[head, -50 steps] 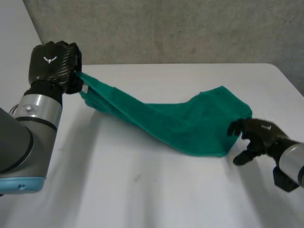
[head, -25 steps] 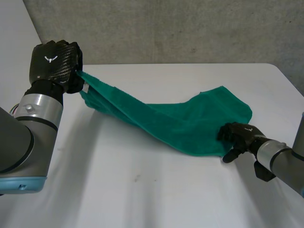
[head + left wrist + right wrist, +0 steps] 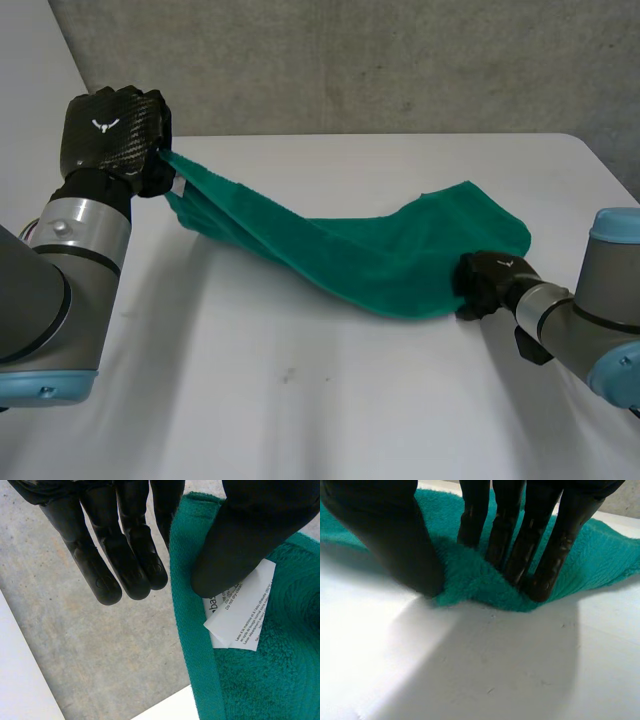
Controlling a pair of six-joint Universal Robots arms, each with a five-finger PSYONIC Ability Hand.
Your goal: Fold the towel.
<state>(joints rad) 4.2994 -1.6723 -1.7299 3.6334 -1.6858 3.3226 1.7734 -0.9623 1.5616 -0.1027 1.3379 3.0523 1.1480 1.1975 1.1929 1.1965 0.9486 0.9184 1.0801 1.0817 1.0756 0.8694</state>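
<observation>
The green towel [image 3: 370, 258] runs as 1 long sagging band from upper left to lower right, its lower end resting on the white table [image 3: 300, 400]. The left hand [image 3: 112, 135] clamps the raised corner, thumb beside the label [image 3: 239, 611]. The right hand [image 3: 487, 283] pinches the bunched low corner, and the towel's length leads away from its fingertips.

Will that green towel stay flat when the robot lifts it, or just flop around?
Probably floppy: the towel sags in a loose band from the corner that the raised left hand pinches down to the table. It likely bunches easily, since it puckers where the right hand pinches its edge. Its fuzzy pile suggests it won't slip.
</observation>
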